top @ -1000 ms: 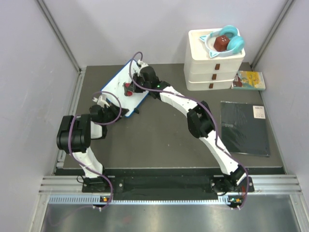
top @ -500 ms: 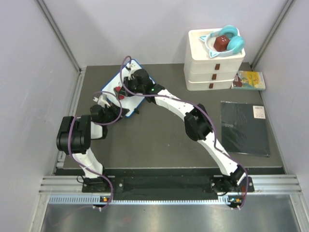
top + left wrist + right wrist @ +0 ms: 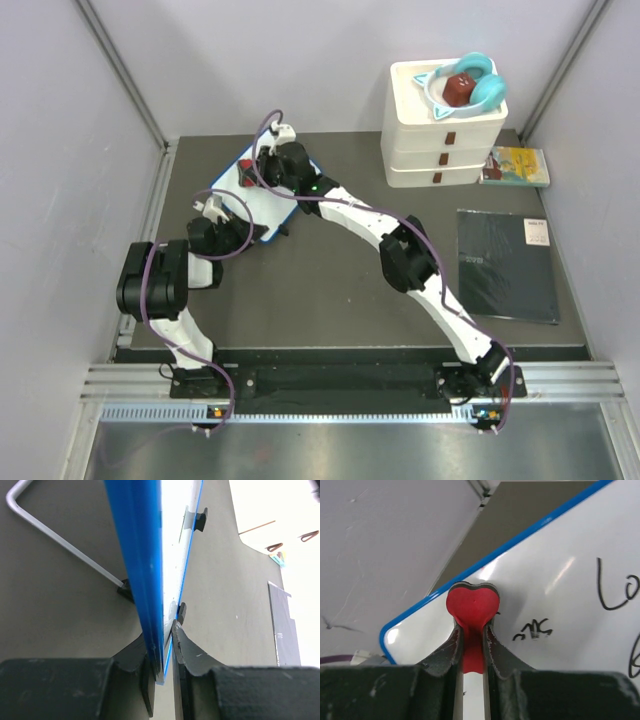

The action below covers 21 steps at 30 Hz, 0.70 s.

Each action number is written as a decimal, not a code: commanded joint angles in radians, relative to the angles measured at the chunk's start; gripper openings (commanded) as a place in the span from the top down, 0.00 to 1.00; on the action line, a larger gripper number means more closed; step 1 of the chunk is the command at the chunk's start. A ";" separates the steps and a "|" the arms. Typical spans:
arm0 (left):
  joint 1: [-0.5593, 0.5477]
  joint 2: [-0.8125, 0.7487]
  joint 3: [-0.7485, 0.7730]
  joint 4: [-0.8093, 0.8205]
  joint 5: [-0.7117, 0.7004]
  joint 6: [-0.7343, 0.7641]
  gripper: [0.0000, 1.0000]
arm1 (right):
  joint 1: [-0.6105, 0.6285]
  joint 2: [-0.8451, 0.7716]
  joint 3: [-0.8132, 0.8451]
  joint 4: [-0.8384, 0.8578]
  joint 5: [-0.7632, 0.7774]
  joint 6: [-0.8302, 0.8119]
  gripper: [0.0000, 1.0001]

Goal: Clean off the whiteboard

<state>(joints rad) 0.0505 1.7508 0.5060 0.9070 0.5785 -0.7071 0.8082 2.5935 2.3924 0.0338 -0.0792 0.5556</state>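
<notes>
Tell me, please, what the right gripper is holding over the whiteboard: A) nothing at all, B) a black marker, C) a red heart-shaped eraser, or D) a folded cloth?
C: the right wrist view shows the right gripper shut on a red heart-shaped eraser above the whiteboard.

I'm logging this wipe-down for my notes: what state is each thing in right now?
Whiteboard: black scribbles on it, edge clamped by left gripper.
Eraser: held in right gripper, at the board's corner.
Left gripper: shut on whiteboard.
Right gripper: shut on eraser.
Drawers: all closed.
</notes>
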 commanded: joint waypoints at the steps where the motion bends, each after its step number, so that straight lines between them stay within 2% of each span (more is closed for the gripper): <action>1: -0.020 -0.005 -0.034 -0.125 0.044 0.035 0.97 | -0.015 0.056 0.051 -0.008 0.150 0.078 1.00; 11: -0.021 -0.016 -0.046 -0.115 0.049 0.038 0.97 | -0.139 0.108 0.016 -0.071 0.118 0.409 1.00; 15: -0.023 -0.017 -0.046 -0.114 0.049 0.037 0.97 | -0.162 0.093 0.004 -0.118 0.139 0.385 1.00; 21: -0.021 -0.016 -0.046 -0.112 0.049 0.038 0.97 | -0.136 0.068 -0.010 -0.058 0.084 0.351 1.00</action>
<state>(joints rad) 0.0475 1.7428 0.4969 0.9127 0.5755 -0.7109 0.6304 2.6610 2.3943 -0.0158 0.0143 0.9298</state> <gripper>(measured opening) 0.197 0.128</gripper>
